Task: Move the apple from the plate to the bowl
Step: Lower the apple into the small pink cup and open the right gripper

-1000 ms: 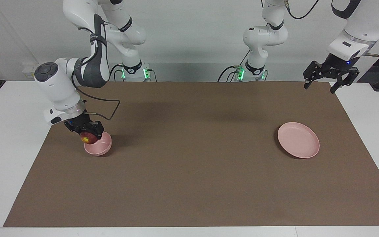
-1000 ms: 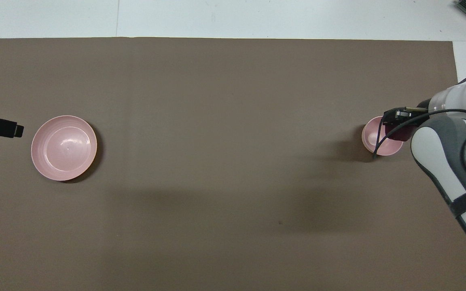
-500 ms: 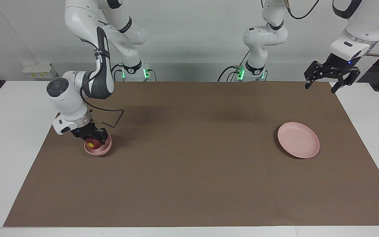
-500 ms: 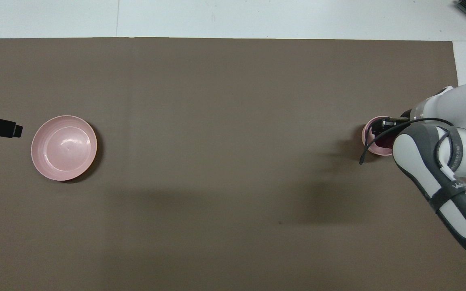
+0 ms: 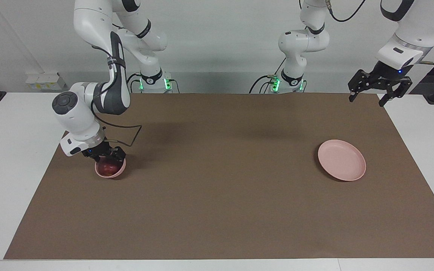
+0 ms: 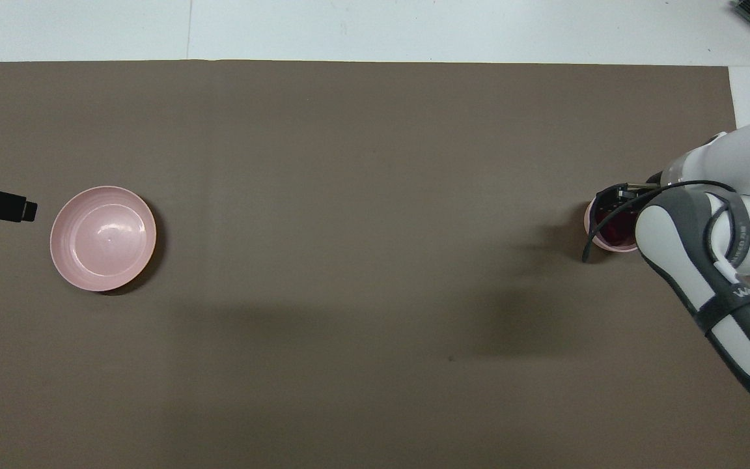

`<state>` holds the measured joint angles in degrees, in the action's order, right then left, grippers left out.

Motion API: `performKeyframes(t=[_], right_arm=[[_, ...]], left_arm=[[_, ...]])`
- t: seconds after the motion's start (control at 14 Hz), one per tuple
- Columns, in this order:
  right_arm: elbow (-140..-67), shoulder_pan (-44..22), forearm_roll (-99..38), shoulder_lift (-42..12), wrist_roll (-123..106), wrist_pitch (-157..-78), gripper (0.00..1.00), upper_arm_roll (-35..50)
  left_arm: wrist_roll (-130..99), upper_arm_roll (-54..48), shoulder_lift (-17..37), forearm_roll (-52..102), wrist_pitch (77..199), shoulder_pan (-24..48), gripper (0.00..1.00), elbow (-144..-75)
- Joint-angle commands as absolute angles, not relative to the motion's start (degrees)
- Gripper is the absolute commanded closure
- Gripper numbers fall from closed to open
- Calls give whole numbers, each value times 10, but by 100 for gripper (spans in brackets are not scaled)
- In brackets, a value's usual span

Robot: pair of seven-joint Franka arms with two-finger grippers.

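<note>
The dark red apple [image 5: 107, 166] sits low in the small pink bowl [image 5: 116, 173] at the right arm's end of the table. My right gripper [image 5: 106, 157] is down at the bowl's mouth, open over the apple. In the overhead view the apple [image 6: 614, 221] shows inside the bowl [image 6: 588, 221], partly hidden under the right arm. The flat pink plate [image 5: 341, 160] lies bare at the left arm's end; it also shows in the overhead view [image 6: 103, 238]. My left gripper [image 5: 366, 101] waits open and raised over the mat's edge by the plate.
A brown mat [image 5: 220, 180] covers most of the white table [image 5: 9, 150]. The right arm's cable [image 5: 126, 136] loops beside the bowl. The left gripper's tip [image 6: 23, 210] shows at the overhead view's edge next to the plate.
My right gripper has come down with the apple from beside the bowl's rim into the bowl. The bowl has shifted slightly. The left arm has barely moved.
</note>
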<state>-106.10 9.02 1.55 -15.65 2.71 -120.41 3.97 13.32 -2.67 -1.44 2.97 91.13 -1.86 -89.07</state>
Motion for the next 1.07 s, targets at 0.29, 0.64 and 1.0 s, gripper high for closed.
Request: performKeyframes(t=[0.29,0.64,1.0], right_arm=[[-991,90,25,-71,23,-1050,0,47],[-987,48,5,16,119,-967,0,59],[-961,71,-2,20,33,-925,0,49]], left_arm=[[140,1,-8,17,869,21,0,-875],[139,51,-10,15,848,68,0,-861],[133,80,-12,19,849,76,0,-862]])
